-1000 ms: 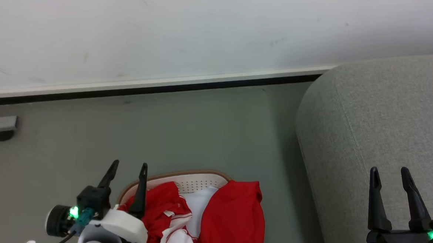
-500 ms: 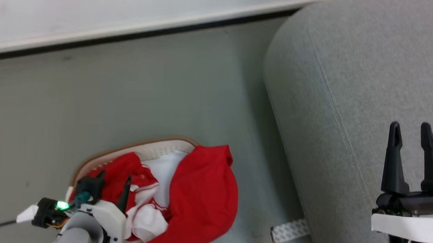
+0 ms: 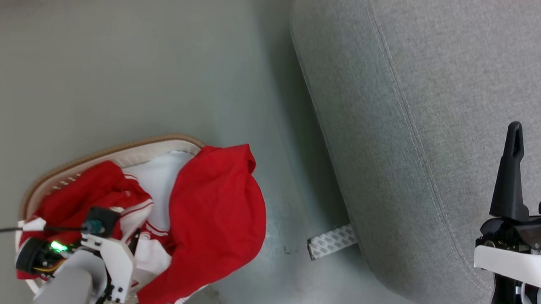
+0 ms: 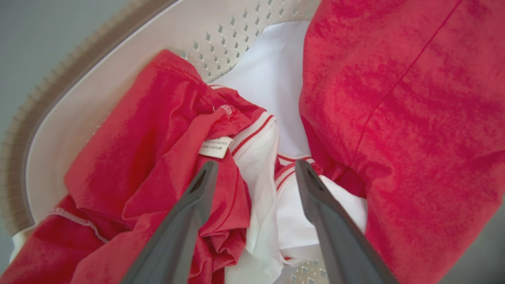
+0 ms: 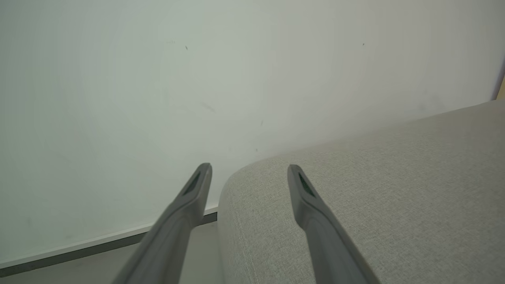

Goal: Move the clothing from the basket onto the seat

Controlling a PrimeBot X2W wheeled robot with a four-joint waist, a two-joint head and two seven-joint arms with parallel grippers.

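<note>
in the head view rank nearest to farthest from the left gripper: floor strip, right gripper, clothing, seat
1. clothing, directly under the left gripper
2. floor strip, to its right
3. seat, just past the strip
4. right gripper, far right over the seat

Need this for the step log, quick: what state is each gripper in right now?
Left gripper: open, holding nothing, aimed at the clothing in the basket.
Right gripper: open, holding nothing, above the seat.

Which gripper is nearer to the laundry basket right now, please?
The left. The left gripper hangs over the laundry basket, pointing into its red clothing; the right gripper is apart, over the grey sofa.
</note>
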